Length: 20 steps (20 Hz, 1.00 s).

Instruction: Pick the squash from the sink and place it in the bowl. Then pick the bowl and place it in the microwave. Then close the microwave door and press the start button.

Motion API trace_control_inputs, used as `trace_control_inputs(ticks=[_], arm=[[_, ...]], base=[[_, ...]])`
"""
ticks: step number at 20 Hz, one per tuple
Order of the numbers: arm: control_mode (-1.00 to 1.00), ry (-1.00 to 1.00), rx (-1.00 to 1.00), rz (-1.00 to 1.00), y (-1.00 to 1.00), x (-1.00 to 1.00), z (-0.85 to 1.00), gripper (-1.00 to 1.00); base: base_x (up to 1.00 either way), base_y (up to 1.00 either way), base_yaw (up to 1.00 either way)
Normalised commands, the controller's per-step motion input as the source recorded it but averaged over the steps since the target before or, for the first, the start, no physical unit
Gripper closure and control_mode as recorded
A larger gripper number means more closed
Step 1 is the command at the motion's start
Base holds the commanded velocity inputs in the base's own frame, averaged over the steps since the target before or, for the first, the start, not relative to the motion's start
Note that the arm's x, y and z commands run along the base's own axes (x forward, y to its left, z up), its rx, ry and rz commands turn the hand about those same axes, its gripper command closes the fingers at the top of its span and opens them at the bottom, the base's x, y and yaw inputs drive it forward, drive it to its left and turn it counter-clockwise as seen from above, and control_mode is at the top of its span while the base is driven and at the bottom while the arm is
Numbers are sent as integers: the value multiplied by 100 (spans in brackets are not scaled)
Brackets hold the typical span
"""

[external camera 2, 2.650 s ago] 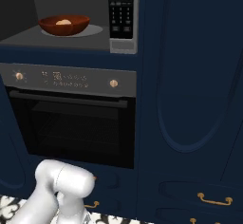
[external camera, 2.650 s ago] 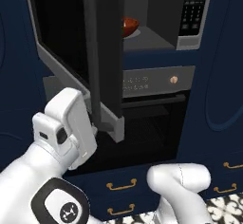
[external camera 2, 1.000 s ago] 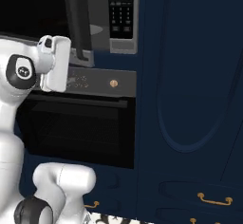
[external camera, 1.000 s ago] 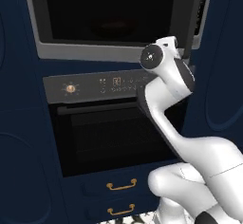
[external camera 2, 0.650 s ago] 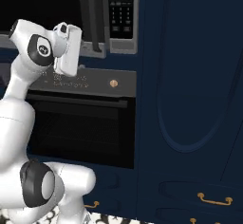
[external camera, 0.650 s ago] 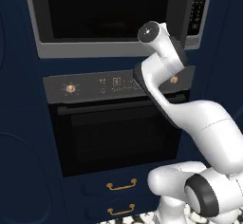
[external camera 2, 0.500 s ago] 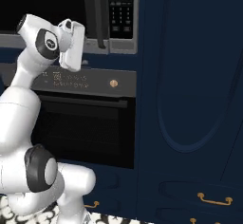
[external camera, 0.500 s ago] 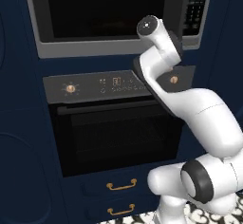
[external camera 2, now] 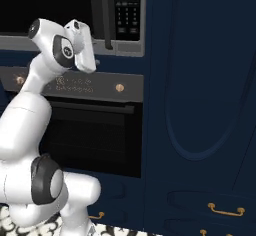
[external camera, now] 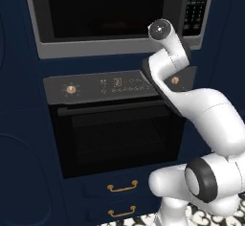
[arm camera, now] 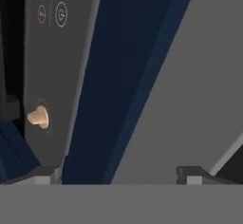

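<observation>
Behind the microwave door (external camera: pixel 103 12), dark cavity, contents indiscernible

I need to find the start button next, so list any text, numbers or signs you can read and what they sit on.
Nothing reads clearly.
Black keypad strip of the grey-framed microwave: rows of pale key markings, too small to read.
Dark control panel of the oven: pale symbols and a small display, blurred.
Hand view, dark panel: round ringed icons, illegible, above a tan knob.
</observation>
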Motion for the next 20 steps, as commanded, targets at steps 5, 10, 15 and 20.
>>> trace_control_inputs(ticks=[5, 10, 15, 20], arm=[[-100, -23, 2, 23, -3, -97, 10, -100], [-100, -9, 42, 12, -51, -96, 77, -100], [-100, -8, 58, 9, -98, -67, 61, -100], [-100, -22, 47, 8, -70, -24, 14, -100]], base=[[0, 0, 0], [0, 0, 0], [0, 0, 0], [0, 0, 0]])
